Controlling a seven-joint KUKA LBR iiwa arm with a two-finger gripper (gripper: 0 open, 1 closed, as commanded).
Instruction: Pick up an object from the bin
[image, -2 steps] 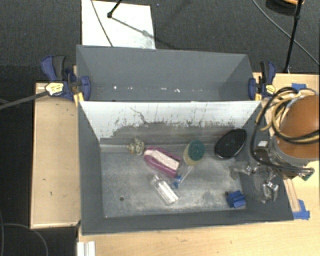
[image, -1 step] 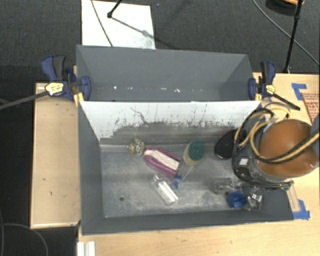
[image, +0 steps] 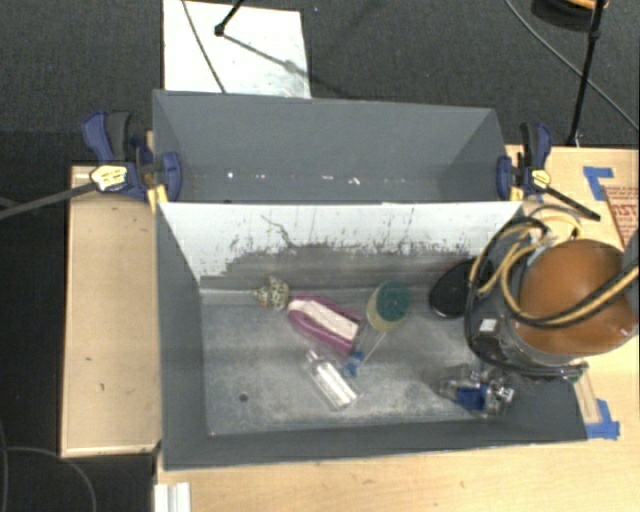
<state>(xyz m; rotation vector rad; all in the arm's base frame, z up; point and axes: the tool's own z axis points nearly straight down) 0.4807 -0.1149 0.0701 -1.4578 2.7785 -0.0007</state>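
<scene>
My gripper (image: 484, 386) is low over the bin floor at the front right, below the arm's orange cover. A small blue thing (image: 468, 398) shows right at its tip, and I cannot tell whether it is gripped or just lying there. A black rounded object (image: 450, 288) lies behind the gripper near the back wall. To its left stands a tube with a teal cap (image: 386, 304).
Mid-bin lie a pink and purple packet (image: 322, 322), a clear small bottle (image: 331, 383) with a blue bit at its neck, and a small speckled ball (image: 270, 293) by the back wall. The bin's left floor is bare metal.
</scene>
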